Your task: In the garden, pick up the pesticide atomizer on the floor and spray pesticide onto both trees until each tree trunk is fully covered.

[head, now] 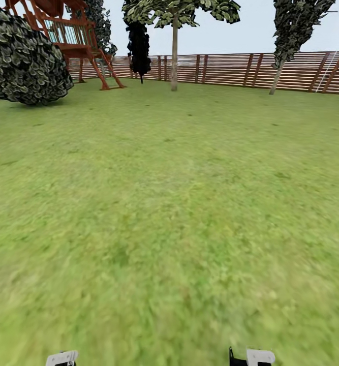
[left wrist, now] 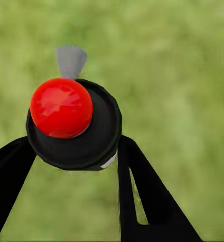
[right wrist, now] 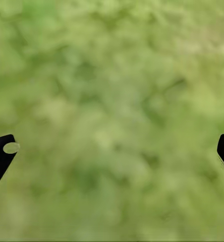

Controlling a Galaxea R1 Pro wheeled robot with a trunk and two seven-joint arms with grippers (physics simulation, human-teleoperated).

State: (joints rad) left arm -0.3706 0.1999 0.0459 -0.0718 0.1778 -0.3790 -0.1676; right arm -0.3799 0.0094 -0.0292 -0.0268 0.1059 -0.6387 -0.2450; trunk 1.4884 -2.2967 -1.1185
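Ground: green grass floor [head: 169, 213] spreads across the head view, bare and a little blurred near the robot.
Fence: brown slatted wooden fence [head: 230, 68] runs along the far edge of the lawn.
Tree ahead: a tree with a slim pale trunk [head: 175, 53] and a mottled leafy crown stands just before the fence, far from the robot.
Other planting: a dark narrow conifer [head: 139, 48] beside that tree; a leaning tree [head: 291, 35] at far right; a round leafy bush [head: 24, 58] at far left.
Play frame: a red-brown wooden structure [head: 75, 35] stands behind the bush.
Atomizer: the pesticide atomizer [left wrist: 74, 123] shows in the left wrist view as a round black body with a glossy red cap and a small grey nozzle, held above grass.
Left gripper [left wrist: 74, 151]: jaws clenched on the atomizer, one black finger pressed to each side of it.
Right gripper [right wrist: 112, 151]: jaws released, fingertips wide apart over blurred grass, holding nothing.
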